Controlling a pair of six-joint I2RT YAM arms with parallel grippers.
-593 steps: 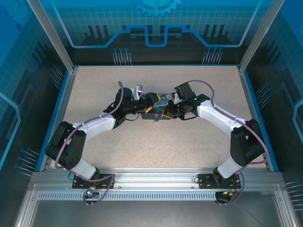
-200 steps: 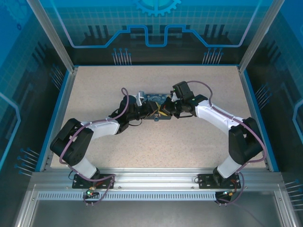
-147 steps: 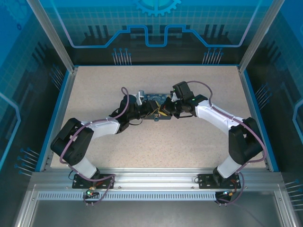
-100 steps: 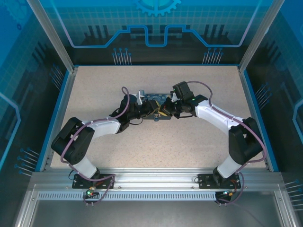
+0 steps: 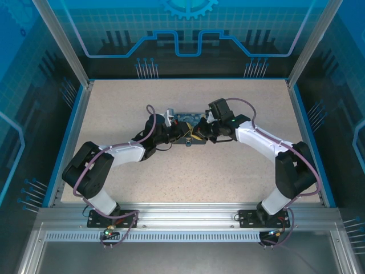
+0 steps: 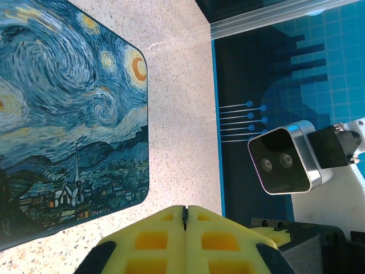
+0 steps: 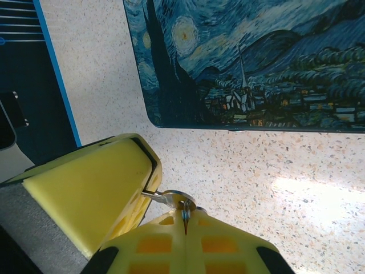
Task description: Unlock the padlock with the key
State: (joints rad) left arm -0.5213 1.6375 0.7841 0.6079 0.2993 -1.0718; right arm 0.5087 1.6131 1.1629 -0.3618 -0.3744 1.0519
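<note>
Down at the centre of the table (image 5: 228, 165), both arms meet nose to nose, right beside the painted tin (image 6: 68, 114). Left end effector (image 6: 185, 214): yellow pads pressed flat together, no gap at all. Right end effector (image 7: 185, 229): closed too, and there's the key (image 7: 173, 197), a tiny grey sliver with a little ring. It's pinched in the right-hand seam and reaches across into the edge of the left fingers (image 7: 97, 182). So both sides look to have a bite on the same scrap of metal, near the tin's rounded corner. The padlock is small, but I can place it at the middle of the tin's front edge.

Now the danger, as I read it: two grips on one tiny key. If either arm shifts while both are clamped, the key could twist, bend or pop free. If one lets go and the other has only the ring, the key could swing or drop onto the speckled table, where it would be hard to find. And a skewed key won't line up with a keyhole that small.
</note>
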